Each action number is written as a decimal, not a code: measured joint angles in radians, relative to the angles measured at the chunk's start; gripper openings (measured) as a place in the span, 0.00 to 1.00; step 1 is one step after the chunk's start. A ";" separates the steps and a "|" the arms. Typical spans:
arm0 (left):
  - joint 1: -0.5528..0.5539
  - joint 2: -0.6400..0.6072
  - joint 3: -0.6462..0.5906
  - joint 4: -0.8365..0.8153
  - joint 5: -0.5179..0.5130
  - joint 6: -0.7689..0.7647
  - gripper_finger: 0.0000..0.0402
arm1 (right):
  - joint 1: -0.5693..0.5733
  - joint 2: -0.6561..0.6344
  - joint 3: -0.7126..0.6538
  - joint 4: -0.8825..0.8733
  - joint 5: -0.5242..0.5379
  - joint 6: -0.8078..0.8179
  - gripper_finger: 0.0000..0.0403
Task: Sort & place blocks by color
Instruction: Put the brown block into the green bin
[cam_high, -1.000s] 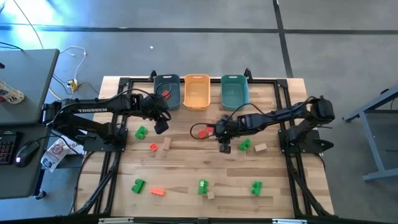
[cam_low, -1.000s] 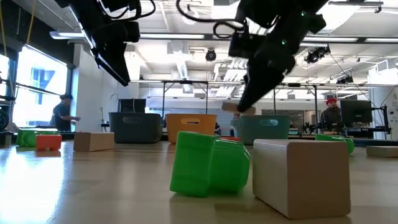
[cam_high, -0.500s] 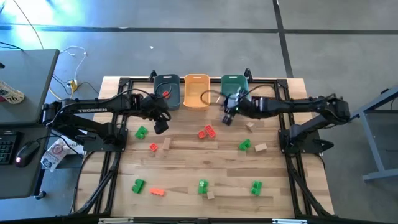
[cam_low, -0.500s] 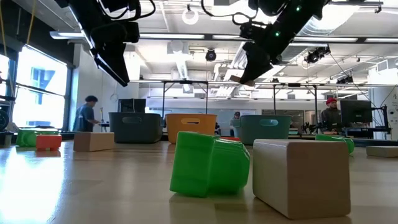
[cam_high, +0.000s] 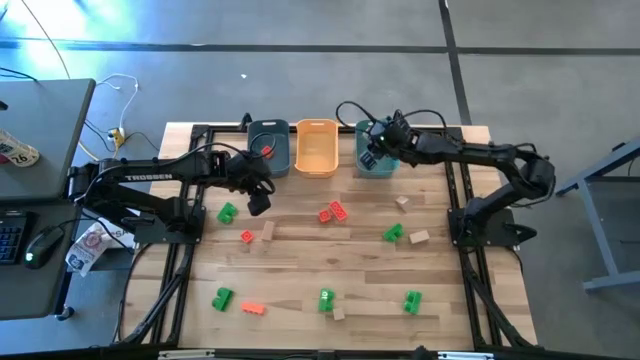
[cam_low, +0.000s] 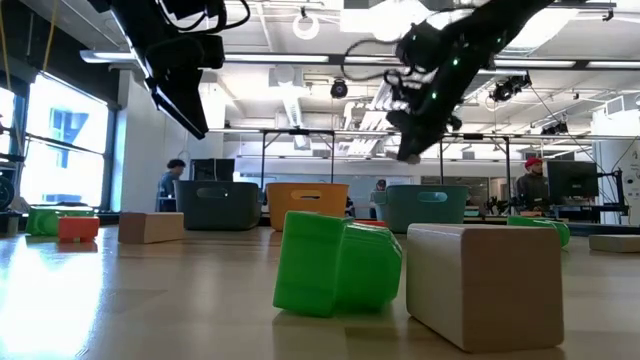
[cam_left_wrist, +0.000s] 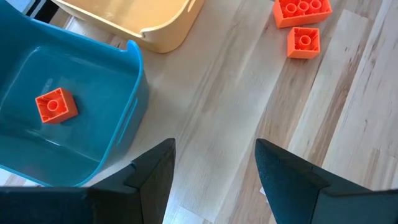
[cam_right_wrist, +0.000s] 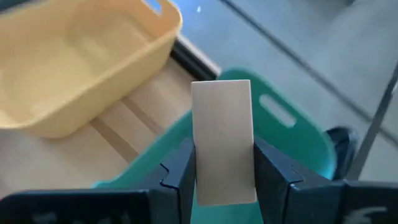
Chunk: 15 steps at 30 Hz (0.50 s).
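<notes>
My right gripper hangs over the teal bin at the table's far edge, shut on a tan wood block. My left gripper waits open above the table, just near of the blue-grey bin, where one red-orange block lies on the floor of the bin. Two red-orange blocks lie mid-table. Green blocks, tan blocks and other red-orange blocks lie scattered flat on the wood. My right gripper pinches the tan block by its two long side faces, one finger on each side. The block stands out forward beyond the fingertips. It is lifted clear, above the teal bin's rim.
The orange-yellow bin stands between the other two bins. More green blocks and a red-orange one lie along the near edge. A desk with a mouse is off the table's left side. People show in the room beyond.
My right gripper has risen and travelled from mid-table, near the two red-orange blocks, toward the far edge, carrying the tan block, and now hangs over the teal bin. The left arm has kept still.
</notes>
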<state>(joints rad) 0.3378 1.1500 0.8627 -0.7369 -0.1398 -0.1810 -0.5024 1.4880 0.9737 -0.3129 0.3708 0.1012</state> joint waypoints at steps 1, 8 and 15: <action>0.000 0.000 0.000 0.000 0.000 0.000 0.52 | -0.015 0.018 0.000 0.000 -0.018 0.009 0.26; 0.000 0.000 0.000 -0.001 -0.003 0.000 0.52 | -0.060 0.118 0.000 0.001 -0.085 0.040 0.26; 0.000 0.000 0.000 -0.001 -0.003 0.000 0.54 | -0.060 0.135 0.000 -0.004 -0.096 0.054 0.29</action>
<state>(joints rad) 0.3379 1.1500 0.8627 -0.7377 -0.1427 -0.1806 -0.5629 1.6229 0.9737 -0.3164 0.2749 0.1553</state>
